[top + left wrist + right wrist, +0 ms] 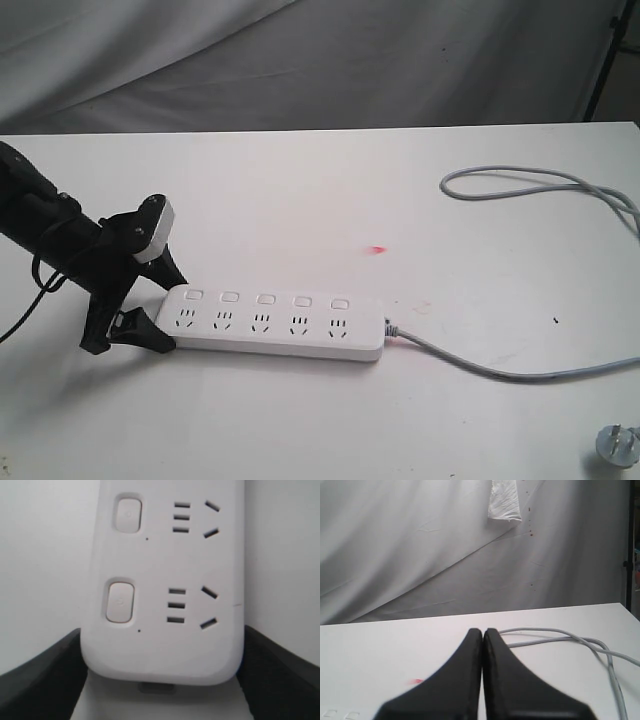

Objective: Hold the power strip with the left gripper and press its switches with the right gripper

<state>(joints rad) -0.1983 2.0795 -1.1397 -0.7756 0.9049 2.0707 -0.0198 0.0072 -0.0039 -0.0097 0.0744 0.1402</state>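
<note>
The white power strip lies flat on the white table, its grey cord leaving the right end. Its five switches run along the far long edge. My left gripper is shut on the strip's left end, one black finger against each long side. In the left wrist view the strip fills the frame between the fingers, with two switches showing. My right gripper is shut and empty, hanging above the table; it is outside the exterior view. The tops of two switches peek in at that view's corner.
The grey cord loops across the table's far right and ends in a metal-pronged plug at the near right corner. A small red mark lies behind the strip. Grey cloth hangs beyond the table's back edge, with a black stand at the right.
</note>
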